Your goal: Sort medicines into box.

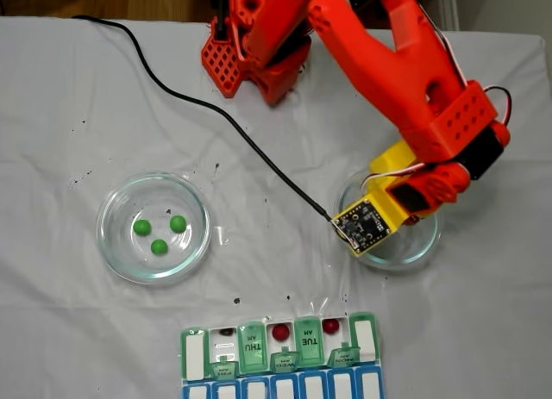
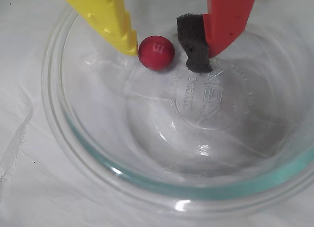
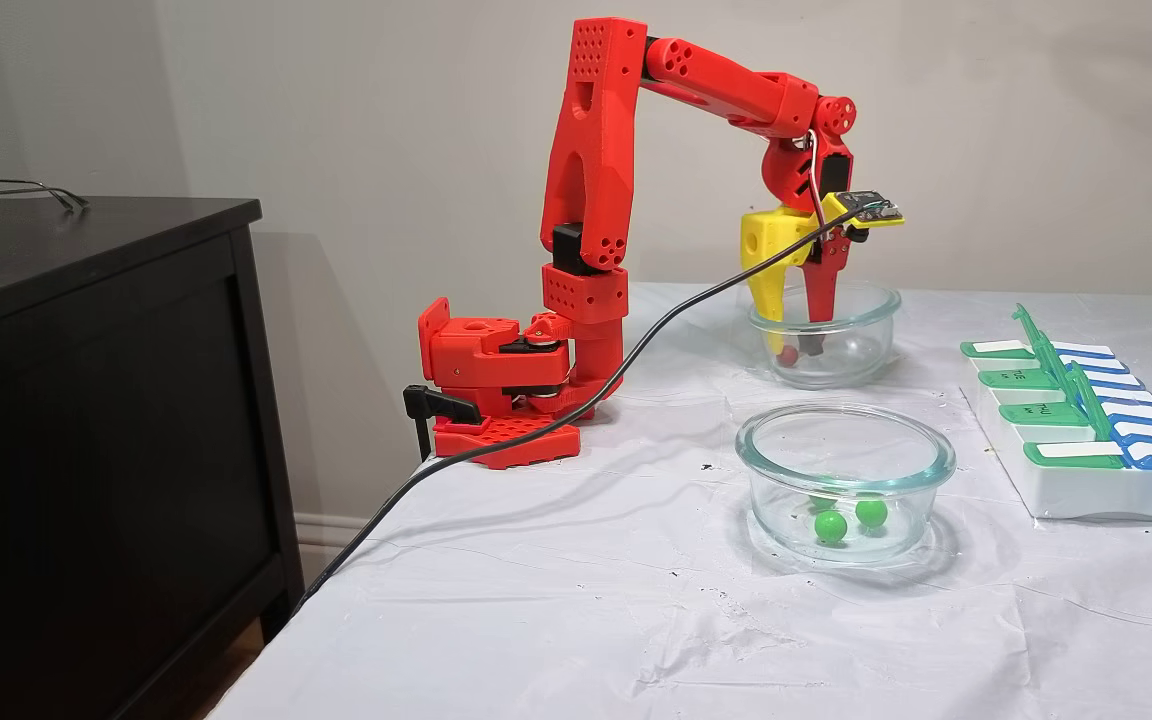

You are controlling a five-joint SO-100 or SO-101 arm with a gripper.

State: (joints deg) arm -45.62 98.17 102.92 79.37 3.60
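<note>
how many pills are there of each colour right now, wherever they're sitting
Red balls: 3, one in the bowl under the gripper, two in the pill organizer.
Green balls: 3, in the other bowl.
Total: 6

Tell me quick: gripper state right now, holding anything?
Gripper: open, holding nothing; its fingers straddle the red ball in the glass bowl.

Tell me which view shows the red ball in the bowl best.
Wrist view: the red ball sits large and unblocked between the open gripper's fingers. A fixed view from the side shows it tiny through the glass; from above, the arm covers it.
</note>
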